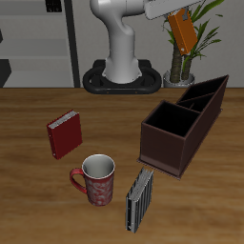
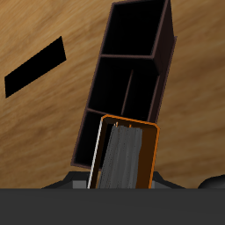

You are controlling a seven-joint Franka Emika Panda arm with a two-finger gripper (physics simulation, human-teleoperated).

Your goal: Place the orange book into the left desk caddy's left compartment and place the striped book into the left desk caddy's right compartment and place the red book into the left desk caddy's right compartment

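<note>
My gripper [image 1: 177,23] is shut on the orange book [image 1: 183,36], held high above the table's back, over the back end of the left desk caddy [image 1: 163,149]. In the wrist view the orange book [image 2: 127,155] hangs edge-on just over the narrow left compartment [image 2: 112,98]; the square right compartment [image 2: 137,28] lies beyond it. The red book [image 1: 65,133] stands on the table, away from the caddy. Near the front edge the striped book [image 1: 140,198] stands upright beside the mug.
A red patterned mug [image 1: 95,179] stands between the red and striped books. A potted plant [image 1: 181,67] is behind the caddy, next to the robot's base [image 1: 122,74].
</note>
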